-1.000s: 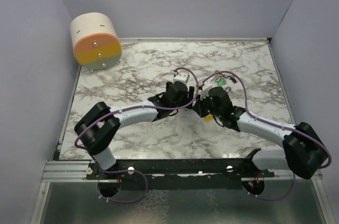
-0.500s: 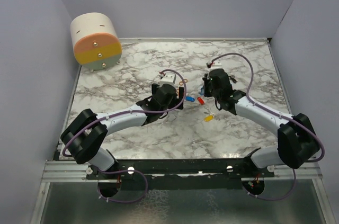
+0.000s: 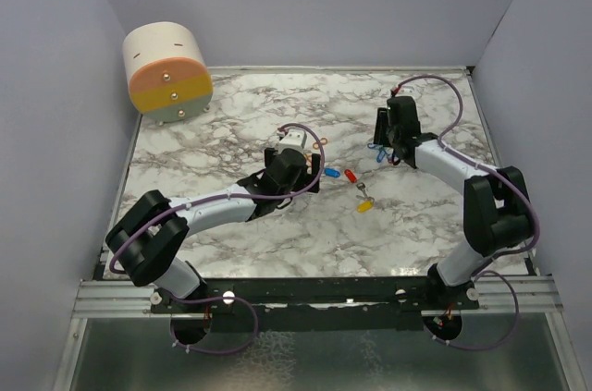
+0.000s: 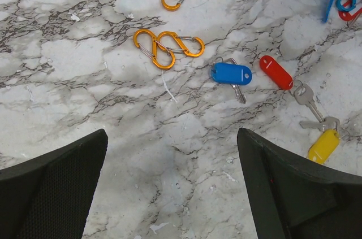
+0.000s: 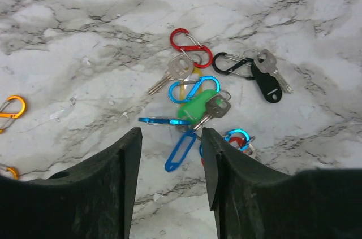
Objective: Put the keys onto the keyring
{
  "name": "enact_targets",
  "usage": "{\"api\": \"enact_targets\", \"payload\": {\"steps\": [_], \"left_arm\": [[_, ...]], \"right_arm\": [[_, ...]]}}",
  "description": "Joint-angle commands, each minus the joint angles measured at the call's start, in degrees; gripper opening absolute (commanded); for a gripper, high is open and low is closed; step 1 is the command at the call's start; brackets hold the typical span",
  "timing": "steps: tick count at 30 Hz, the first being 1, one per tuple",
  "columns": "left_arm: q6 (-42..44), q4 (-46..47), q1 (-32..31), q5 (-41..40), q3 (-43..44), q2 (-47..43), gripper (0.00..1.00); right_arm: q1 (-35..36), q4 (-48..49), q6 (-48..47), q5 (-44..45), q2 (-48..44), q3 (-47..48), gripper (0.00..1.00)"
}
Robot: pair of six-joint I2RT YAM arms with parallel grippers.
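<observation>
Left gripper (image 4: 172,135) hangs low over the marble table (image 4: 85,86), fingers spread wide, nothing in them. Just ahead of it lie silver keys: a blue-tagged key (image 4: 232,73), a red-tagged key (image 4: 276,72) to its right, a yellow-tagged key (image 4: 323,146) nearer. Orange clips (image 4: 168,47) sit close by. Further right, the right gripper (image 5: 171,137) is parted and empty above a tangle of coloured clips (image 5: 191,47), a green-tagged key (image 5: 198,106) lying among them.
</observation>
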Motion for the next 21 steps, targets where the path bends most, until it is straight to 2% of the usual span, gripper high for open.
{"api": "enact_targets", "payload": {"steps": [1,5,11,17,21], "left_arm": [[-0.08,1.51,0.25,0.96,-0.96,-1.78,0.99],[-0.14,1.48,0.25,0.87,-0.97,-1.49,0.99],[-0.05,1.56,0.24,1.18,-0.8,-0.73,0.99],[-0.32,2.19,0.24,1.47,-1.31,0.2,0.99],[-0.22,2.54,0.24,1.83,-1.2,0.73,0.99]], "right_arm": [[-0.73,-0.03,-0.79,0.16,-1.52,0.31,0.5],[-0.65,-2.53,0.2,-5.03,-5.86,-3.84,0.5],[-0.38,-3.14,6.97,-14.2,-16.58,-16.65,0.5],[-0.29,-4.55,13.73,-19.65,-26.14,-23.98,0.5],[-0.29,-4.35,17.38,-21.03,-29.09,-27.36,0.5]]}}
